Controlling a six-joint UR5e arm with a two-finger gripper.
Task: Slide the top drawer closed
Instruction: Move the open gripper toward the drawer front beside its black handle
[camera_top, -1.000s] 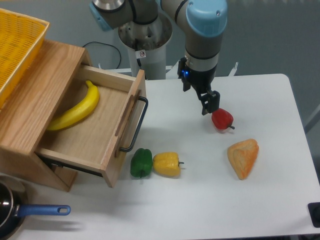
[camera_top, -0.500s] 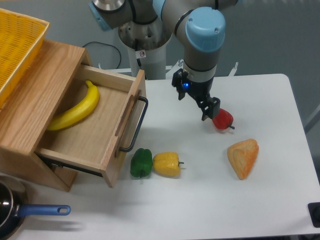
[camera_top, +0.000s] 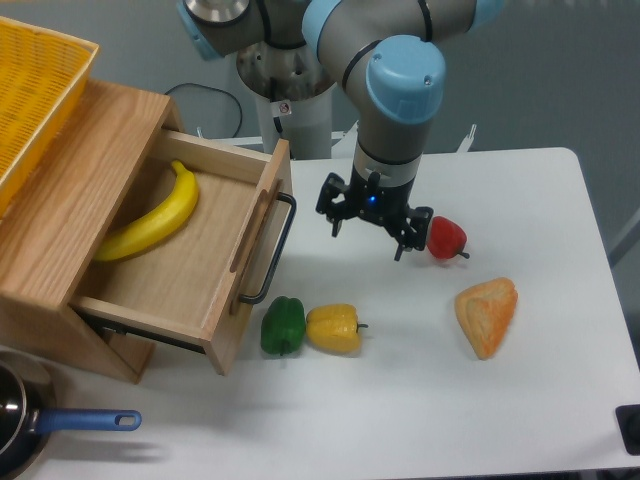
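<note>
On the left side of the white table (camera_top: 520, 400) stands a light wooden cabinet (camera_top: 70, 220), and its top drawer (camera_top: 190, 255) is pulled well out toward the middle of the table; the drawer's front panel faces right and carries a thin black bar handle (camera_top: 272, 250); inside the drawer lies a yellow banana (camera_top: 155, 215), curved along the wooden floor; a yellow basket (camera_top: 35, 95) sits on top of the cabinet at the upper left.

Over the middle of the table hangs the gripper (camera_top: 368, 232), pointing down from the grey arm with its light blue joint (camera_top: 405, 80); its two black fingers are spread wide apart with nothing between them; one fingertip is toward the drawer side and the other is near a red pepper (camera_top: 445, 238), though whether that fingertip touches the pepper cannot be told; the gripper is to the right of the handle and clear of it.

Just below the drawer front, a green pepper (camera_top: 283, 325) and a yellow pepper (camera_top: 334, 328) lie side by side, touching or nearly so; further right lies an orange wedge-shaped piece (camera_top: 487, 315), apart from the red pepper above it; at the lower left corner a dark pan with a blue handle (camera_top: 85, 421) pokes into view, in front of the cabinet.
</note>
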